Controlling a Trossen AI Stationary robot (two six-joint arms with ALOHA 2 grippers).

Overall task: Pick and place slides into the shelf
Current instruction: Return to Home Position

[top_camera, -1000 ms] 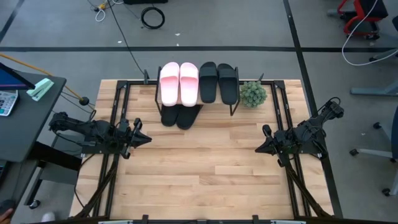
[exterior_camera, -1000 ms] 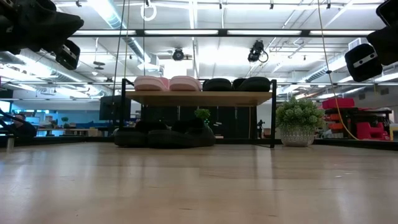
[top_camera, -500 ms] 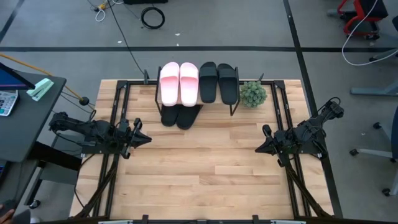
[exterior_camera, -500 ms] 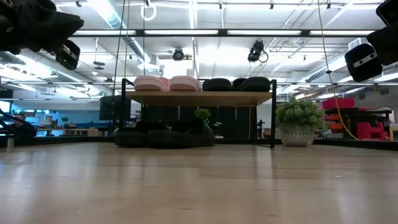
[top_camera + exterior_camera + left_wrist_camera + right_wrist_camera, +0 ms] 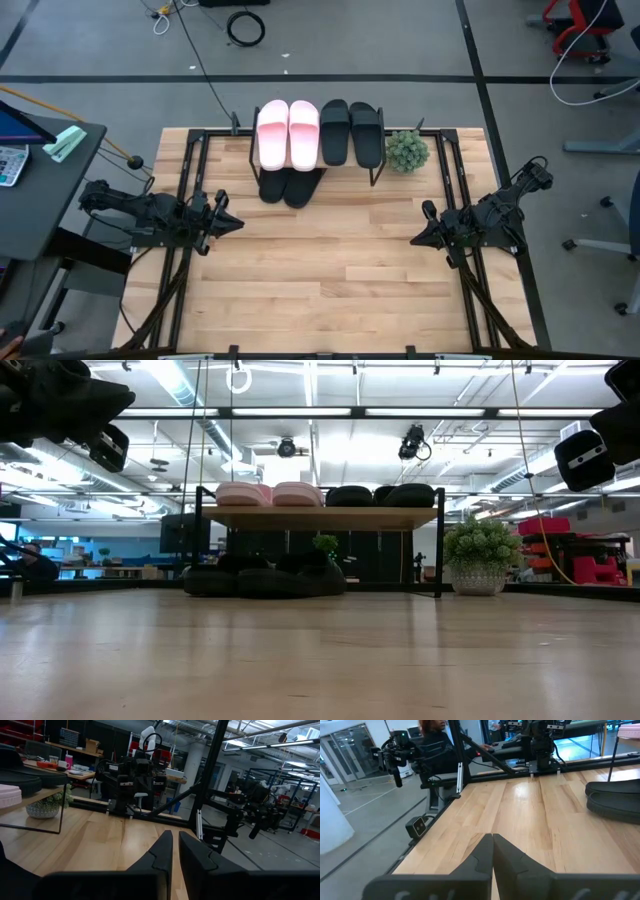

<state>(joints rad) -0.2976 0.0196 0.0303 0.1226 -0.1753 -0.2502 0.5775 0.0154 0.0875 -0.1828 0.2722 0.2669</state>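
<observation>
High view, straight down on a wooden tabletop (image 5: 330, 270). At left, the left gripper (image 5: 232, 224) hovers empty, its fingers all but together. At the far edge stands the shelf (image 5: 320, 517): two pink slides (image 5: 288, 132), then two black slides (image 5: 352, 132) on top, with another black pair (image 5: 290, 186) tucked beneath the pink ones. A potted plant (image 5: 406, 151) sits just beside it. At right, the right gripper (image 5: 418, 238) hovers closed and empty. All six look shelved, and the arms seem parked at home, so probably nothing is left to grasp

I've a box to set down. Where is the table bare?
Free: the light wooden tabletop between left hand and right hand; under the wooden-topped black-legged shelf's right half. Crowded: shelf top, pale pink slides and black slides; more black slides beneath left half.
</observation>
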